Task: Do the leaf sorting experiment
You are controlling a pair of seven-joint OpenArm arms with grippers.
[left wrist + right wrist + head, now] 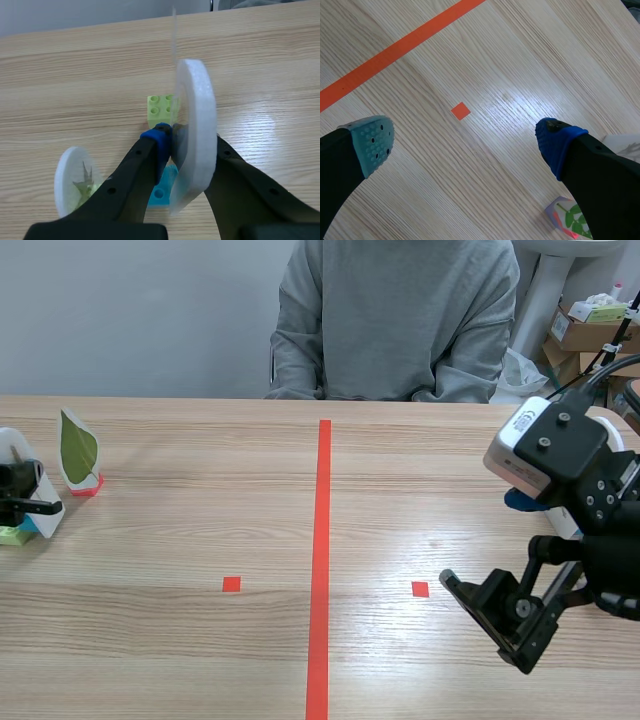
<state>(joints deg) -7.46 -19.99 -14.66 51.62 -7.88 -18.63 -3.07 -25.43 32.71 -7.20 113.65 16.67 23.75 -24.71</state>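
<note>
sorting seemed barely begun: left gripper point(189, 142) clamped a white disc point(200, 95) left of the tape line point(322, 540), right gripper point(462, 142) gaped empty.

Holds an upright white disc point(200, 100) in the left gripper point(186, 145), over a blue brick point(162, 192); green brick point(159, 107) just ahead, leaf disc point(70, 175) beside.

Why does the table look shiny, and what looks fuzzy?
Right wrist view: light glares white off the table by the orange square. Left wrist view: the white disc in the left gripper is so close it looks blurry. Scene view: only faint shine.
</note>
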